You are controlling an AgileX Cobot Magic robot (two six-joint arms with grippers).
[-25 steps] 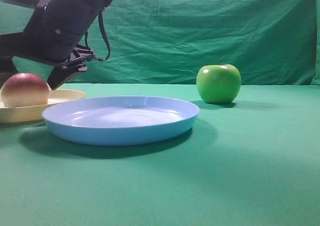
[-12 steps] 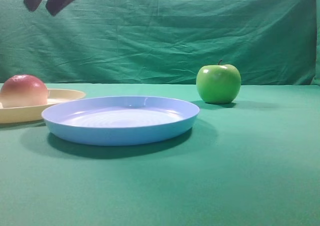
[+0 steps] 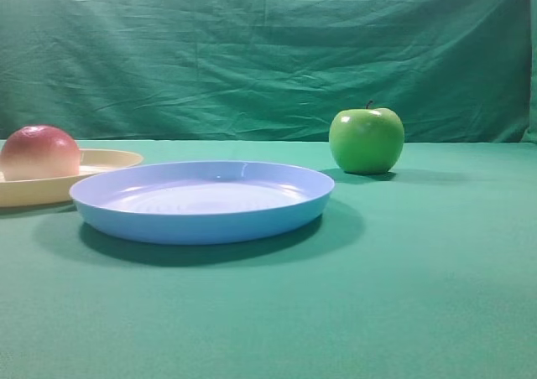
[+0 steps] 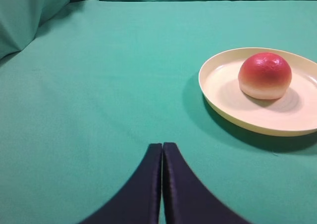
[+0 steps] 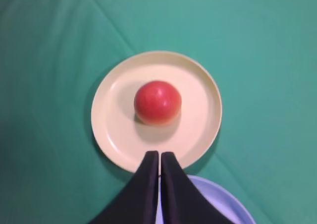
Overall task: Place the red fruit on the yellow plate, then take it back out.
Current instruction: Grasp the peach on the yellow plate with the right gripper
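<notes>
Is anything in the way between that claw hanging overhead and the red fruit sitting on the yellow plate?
Nothing visible. The right gripper, shut, hangs above the yellow plate, with only open air down to the red fruit.

No text, label, brand, number or sign can be read in any of the views
</notes>
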